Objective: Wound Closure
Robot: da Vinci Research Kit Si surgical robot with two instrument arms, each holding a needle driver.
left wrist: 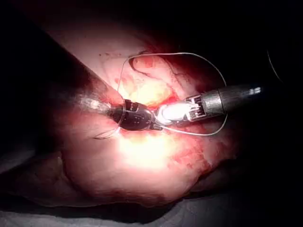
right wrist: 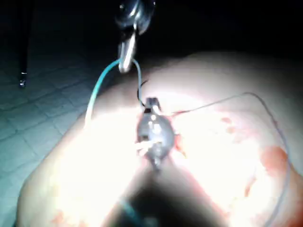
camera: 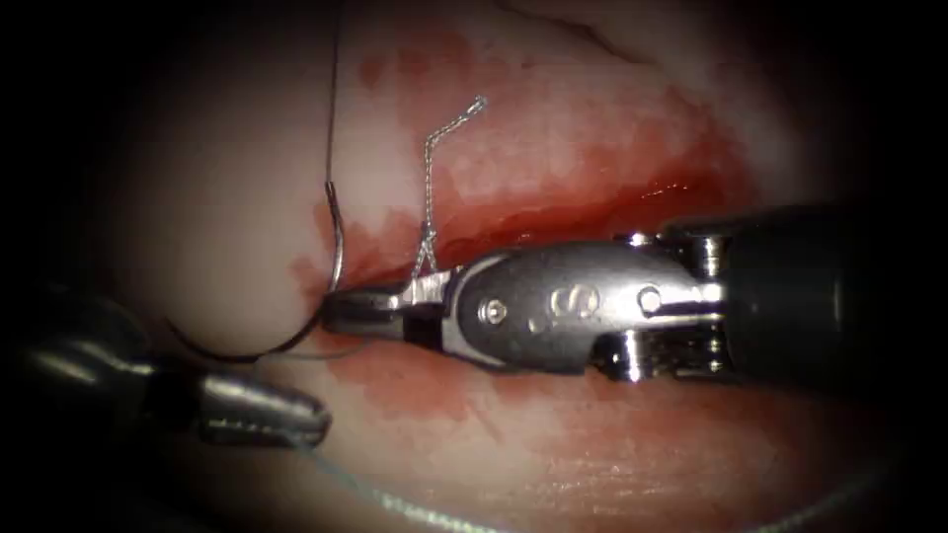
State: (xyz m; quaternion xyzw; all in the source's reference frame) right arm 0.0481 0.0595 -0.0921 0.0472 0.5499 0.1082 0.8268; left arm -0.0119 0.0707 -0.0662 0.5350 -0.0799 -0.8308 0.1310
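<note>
While red fluid (camera: 632,202) pooled along the cut (camera: 553,222) and stained the tissue (camera: 227,178) around it, a twisted, cut end of thread (camera: 434,168) stood up from a knot just above the right gripper (camera: 360,308), leaning toward one o'clock. That knot sat right against the upper jaw, crowding the spot where the needle was held. The right gripper reached in from three o'clock, lying across the cut, its jaws clamped together on the needle (camera: 336,242) near the middle of its curve. From the jaws the needle rose toward twelve o'clock, where the thread (camera: 334,99) ran on upward from its end; the other half swept down toward seven o'clock over the tissue left of the cut. Whether its point was in the tissue I could not tell. The left gripper (camera: 311,419) lay at about seven o'clock, just below the needle's lower arc, jaws together and holding a pale strand of thread. The strand trailed from its jaws toward five o'clock.
</note>
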